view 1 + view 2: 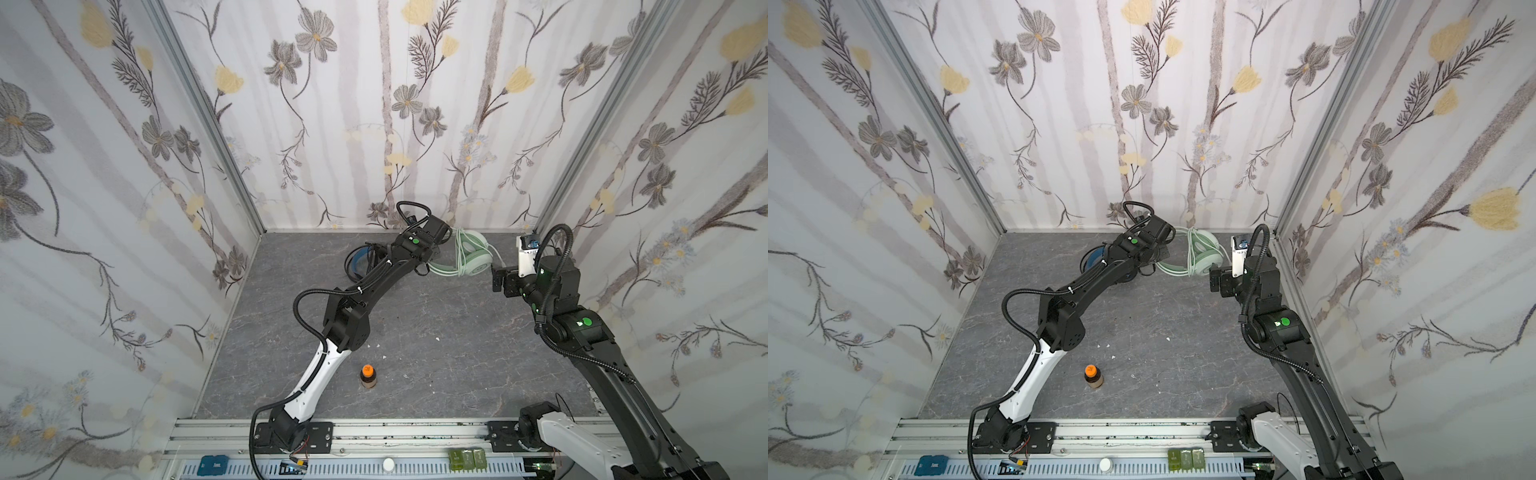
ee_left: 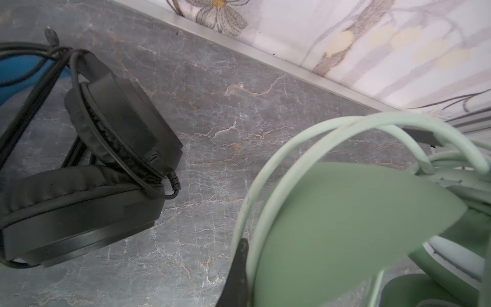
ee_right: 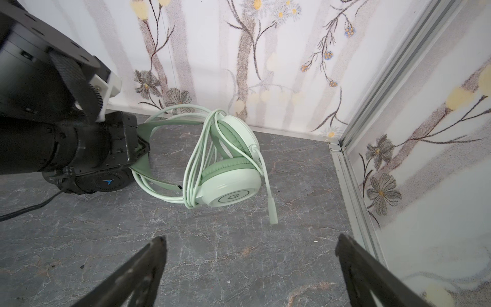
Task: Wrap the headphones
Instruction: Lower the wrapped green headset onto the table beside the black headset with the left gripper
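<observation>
Nearest the rail, a small orange-capped bottle (image 1: 368,376) stands upright on the grey marbled surface (image 1: 415,332), well apart from everything else.

Farther back on the right, the right pincer (image 3: 251,239) is spread wide and holds nothing. Its two fingers frame bare surface and aim at the mint green headset (image 3: 231,180), near it but not touching. In both top views this pincer (image 1: 497,279) sits just beside the nearer ear cup.

The mint green headset (image 1: 471,253) is at the far end of the surface, close to the back wall and the right corner. Its long axis runs roughly left to right across the top views: the headband end points toward the left arm, the two ear cups toward the right wall. The cups lie folded close together, and the logo face of the nearer one looks toward the right wrist camera. A pale green cable (image 3: 194,164) is looped several times around cups and headband. Its plug (image 3: 273,212) hangs down to the surface; whether the tip touches cannot be told.

The left pincer (image 3: 142,148) is pressed together on the green headband, pinching it flat between its fingers. Whether the cups rest on the surface or hang just above it is unclear.

To the left of that wrist lies the black headset (image 2: 106,159), partly hidden under the arm in the top views (image 1: 357,259). Its cups point toward the green one and its blue-lined headband points away. Its black cable is wound around it.
</observation>
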